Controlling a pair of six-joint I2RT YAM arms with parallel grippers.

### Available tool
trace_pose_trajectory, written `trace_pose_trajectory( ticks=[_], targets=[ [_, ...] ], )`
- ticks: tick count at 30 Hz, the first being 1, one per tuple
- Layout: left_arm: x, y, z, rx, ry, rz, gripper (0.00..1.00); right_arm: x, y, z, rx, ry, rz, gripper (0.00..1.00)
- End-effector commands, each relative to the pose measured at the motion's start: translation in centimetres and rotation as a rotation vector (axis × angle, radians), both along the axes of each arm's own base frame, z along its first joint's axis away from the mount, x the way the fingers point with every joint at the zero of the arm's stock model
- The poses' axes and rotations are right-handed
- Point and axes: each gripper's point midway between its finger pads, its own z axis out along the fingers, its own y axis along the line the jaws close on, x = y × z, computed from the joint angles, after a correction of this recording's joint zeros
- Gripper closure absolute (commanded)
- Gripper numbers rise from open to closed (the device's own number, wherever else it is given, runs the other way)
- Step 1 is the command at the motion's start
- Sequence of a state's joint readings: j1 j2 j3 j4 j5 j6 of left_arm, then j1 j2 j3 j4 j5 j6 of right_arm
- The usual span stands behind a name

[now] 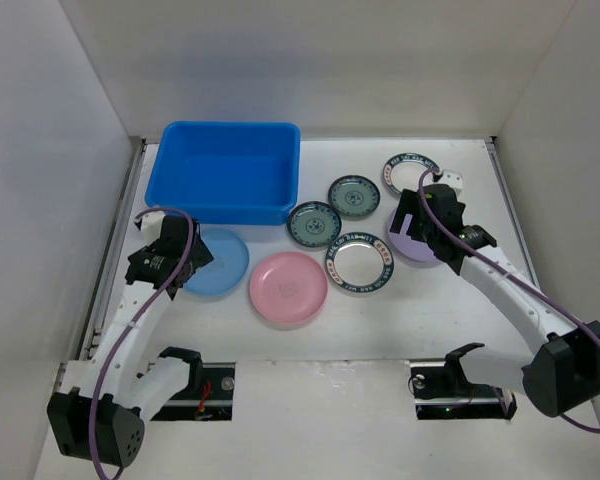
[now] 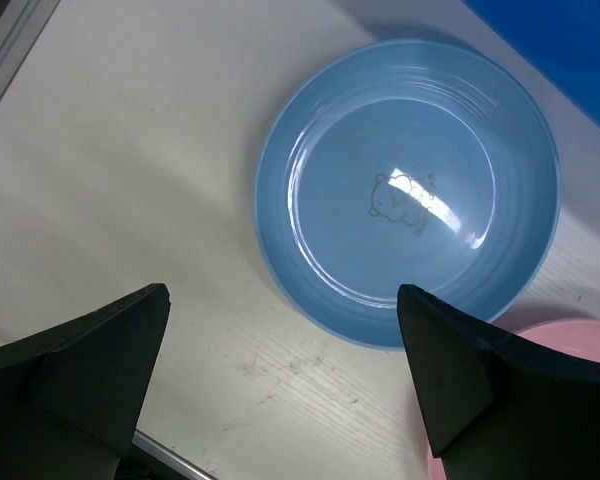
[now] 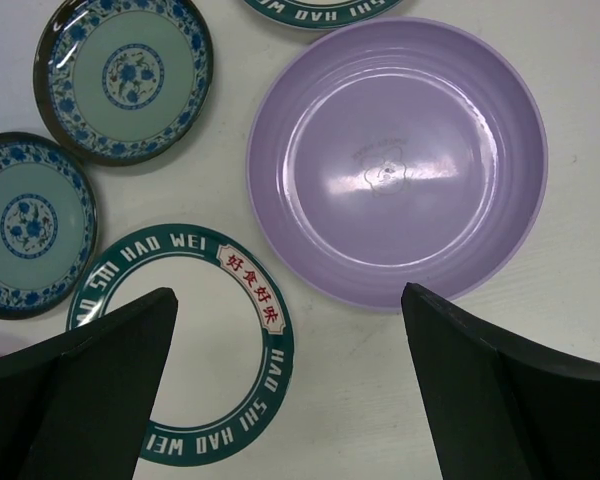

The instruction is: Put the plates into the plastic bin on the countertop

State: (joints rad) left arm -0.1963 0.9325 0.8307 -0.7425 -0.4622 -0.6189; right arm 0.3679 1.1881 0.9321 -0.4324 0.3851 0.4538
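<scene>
Both pincers gape wide and hold nothing: the left pincer [image 2: 283, 330] hangs over the light blue plate [image 1: 218, 262] at centre left, the right pincer [image 3: 288, 300] over the lavender plate [image 3: 395, 160] at right. All seven plates lie on the white surface [image 1: 380, 330], outside the blue bin [image 1: 225, 170] at upper left

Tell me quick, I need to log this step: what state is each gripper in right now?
Left gripper: open, empty, near the light blue plate.
Right gripper: open, empty, near the lavender plate.
</scene>
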Motion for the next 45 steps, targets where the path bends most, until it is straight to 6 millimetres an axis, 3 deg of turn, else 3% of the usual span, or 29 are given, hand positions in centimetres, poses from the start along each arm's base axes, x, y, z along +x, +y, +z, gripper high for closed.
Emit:
trace_pose_trajectory(
  ticks=[1, 6, 12, 20, 29, 35, 45],
  targets=[
    [-1.0, 0.8, 0.2, -0.018, -0.025, 0.074, 0.0, 0.7, 0.9, 1.3, 0.039, -0.067, 0.016, 0.0],
    [-1.6, 1.6, 0.6, -0.013, -0.038, 0.096, 0.0, 0.7, 1.4, 1.9, 0.062, -0.086, 0.034, 0.0],
    [-2.5, 1.8, -0.3, -0.092, -0.08, 0.165, 0.0, 0.5, 2.9, 2.0, 0.094, -0.085, 0.107, 0.0],
    [-2.1, 0.9, -4.0, -0.187, 0.039, 0.197, 0.0, -0.1, 3.7, 2.2, 0.113, -0.091, 0.144, 0.0],
    [-1.3, 0.6, -7.3, -0.223, 0.057, 0.251, 0.02, -0.6, 4.4, 1.6, 0.13, -0.081, 0.175, 0.0],
    [0.2, 0.7, -8.9, -0.252, 0.045, 0.293, 0.11, -0.5, 4.9, 1.6, 0.15, -0.089, 0.193, 0.0],
    [1.2, 0.7, -12.0, -0.317, 0.085, 0.367, 0.38, -0.5, 5.0, 2.0, 0.18, -0.102, 0.204, 0.0]
  ],
)
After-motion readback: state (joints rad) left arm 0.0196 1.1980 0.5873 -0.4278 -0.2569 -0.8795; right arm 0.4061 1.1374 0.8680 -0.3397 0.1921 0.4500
